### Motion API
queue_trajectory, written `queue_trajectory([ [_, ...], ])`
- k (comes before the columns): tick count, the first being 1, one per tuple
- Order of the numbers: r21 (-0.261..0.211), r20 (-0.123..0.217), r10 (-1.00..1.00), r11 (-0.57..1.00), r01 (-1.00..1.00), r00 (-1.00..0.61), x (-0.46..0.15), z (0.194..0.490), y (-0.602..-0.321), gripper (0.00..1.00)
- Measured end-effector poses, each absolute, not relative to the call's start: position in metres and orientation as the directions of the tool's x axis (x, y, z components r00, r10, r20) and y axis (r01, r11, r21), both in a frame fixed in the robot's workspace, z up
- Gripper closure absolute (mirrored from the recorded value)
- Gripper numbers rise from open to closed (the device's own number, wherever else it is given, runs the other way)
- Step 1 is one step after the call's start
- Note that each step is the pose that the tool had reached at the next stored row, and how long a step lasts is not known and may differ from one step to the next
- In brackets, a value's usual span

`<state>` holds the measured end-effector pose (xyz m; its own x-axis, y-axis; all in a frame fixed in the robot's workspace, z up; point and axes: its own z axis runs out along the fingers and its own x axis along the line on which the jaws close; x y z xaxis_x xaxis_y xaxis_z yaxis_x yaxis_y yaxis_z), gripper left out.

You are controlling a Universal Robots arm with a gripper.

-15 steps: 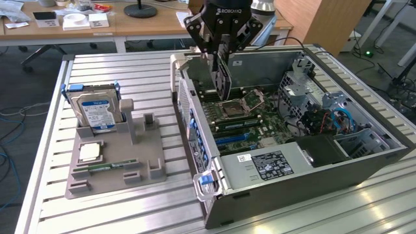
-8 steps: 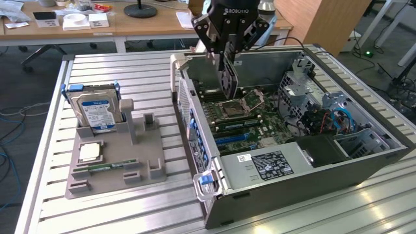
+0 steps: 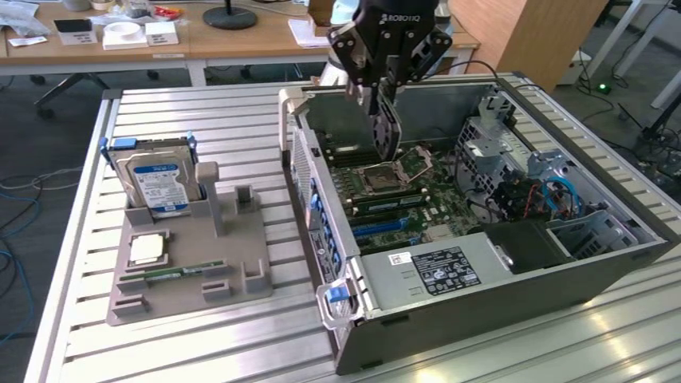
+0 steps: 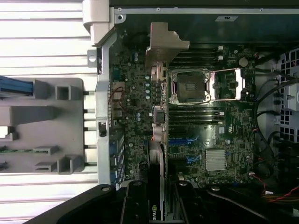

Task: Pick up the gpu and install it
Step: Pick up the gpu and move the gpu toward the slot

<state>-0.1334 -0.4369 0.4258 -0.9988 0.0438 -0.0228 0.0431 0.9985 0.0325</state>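
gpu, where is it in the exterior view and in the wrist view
Exterior view: the gpu hangs edge-down from the pincer, over the open computer case.
Wrist view: the gpu is seen edge-on, running out from the pincer, its silvery bracket at the far end.
Shared landmark: the cpu socket, close beside the card in both.

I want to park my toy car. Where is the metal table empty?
Bare table slats lie beyond the grey holder, on its near side, and on the near side of the computer case. The strip between them is narrow. Inside the case is crowded: the claw holds the gpu there.
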Motion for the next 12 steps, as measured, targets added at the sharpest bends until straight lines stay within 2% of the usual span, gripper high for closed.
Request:
queue_trajectory([
  [12, 0.032, -0.023, 0.044, 0.999, 0.043, -0.999, -0.112, 0.426, -0.437, 0.74],
])
